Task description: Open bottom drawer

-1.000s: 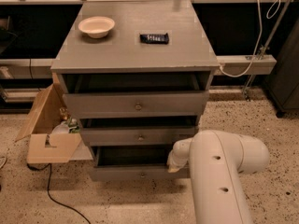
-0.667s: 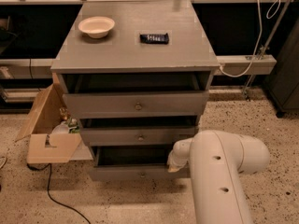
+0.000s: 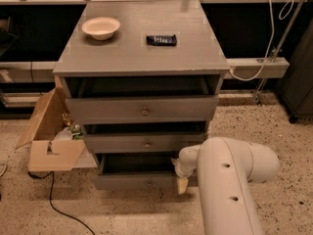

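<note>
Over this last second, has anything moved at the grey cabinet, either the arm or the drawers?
Nothing has visibly changed. The gripper is still at the right end of the bottom drawer, whose front stands pulled partly out, as before. The bowl and the small dark packet on top lie where they were.

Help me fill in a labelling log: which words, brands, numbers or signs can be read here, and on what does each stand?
No text can be read.
Dark packet on the cabinet top: any print is too blurred to read.
Cardboard box and bowl: no lettering shows.
Gripper, at the right end of the bottom drawer front: no marking shows.
</note>
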{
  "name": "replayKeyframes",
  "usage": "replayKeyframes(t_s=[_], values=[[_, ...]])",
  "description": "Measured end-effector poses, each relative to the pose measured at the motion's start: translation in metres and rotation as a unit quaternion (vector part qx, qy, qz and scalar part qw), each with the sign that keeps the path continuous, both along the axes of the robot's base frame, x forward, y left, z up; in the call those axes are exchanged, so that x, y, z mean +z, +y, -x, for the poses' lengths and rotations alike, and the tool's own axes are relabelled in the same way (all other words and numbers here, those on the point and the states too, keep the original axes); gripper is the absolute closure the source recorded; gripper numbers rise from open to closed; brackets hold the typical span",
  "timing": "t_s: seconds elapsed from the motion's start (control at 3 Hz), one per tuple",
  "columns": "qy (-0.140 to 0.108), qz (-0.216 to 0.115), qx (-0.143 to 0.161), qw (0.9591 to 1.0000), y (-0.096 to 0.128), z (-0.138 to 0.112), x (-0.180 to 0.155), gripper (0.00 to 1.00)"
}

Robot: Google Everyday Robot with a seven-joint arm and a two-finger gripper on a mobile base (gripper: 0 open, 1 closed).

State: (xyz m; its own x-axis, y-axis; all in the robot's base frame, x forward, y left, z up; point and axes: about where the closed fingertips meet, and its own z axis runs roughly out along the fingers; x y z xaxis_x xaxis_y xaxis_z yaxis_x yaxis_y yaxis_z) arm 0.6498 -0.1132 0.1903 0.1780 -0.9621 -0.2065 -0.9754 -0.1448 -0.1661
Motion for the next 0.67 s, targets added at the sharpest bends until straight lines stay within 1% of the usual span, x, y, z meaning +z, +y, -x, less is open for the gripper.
replayKeyframes(t_s=[0.33, 0.67], values=[[0.041, 0.008, 0.005, 0.9991, 0.003, 0.009, -0.019, 0.0], [0.108, 0.033, 0.003, 0.9936, -0.003, 0.03, -0.036, 0.18]])
